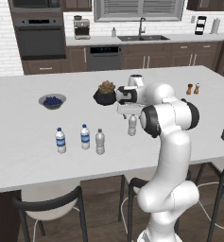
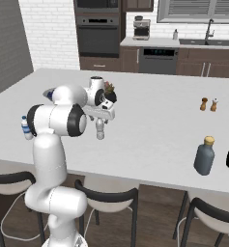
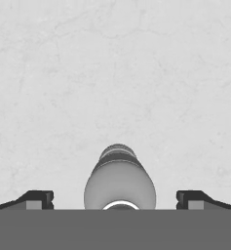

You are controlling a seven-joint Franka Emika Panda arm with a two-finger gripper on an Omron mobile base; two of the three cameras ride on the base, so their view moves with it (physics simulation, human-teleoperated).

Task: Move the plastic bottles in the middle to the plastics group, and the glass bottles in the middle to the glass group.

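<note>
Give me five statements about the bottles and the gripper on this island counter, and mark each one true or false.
1. The gripper is open above an unlabelled clear bottle. True.
2. The gripper is shut on that bottle. False: its fingertips stand apart from it.
3. Two blue-labelled bottles stand upright on the counter. True.
4. The dark slate-blue bottle lies on its side. False: it stands upright.
5. Another unlabelled bottle stands beside the blue-labelled pair. True.
</note>
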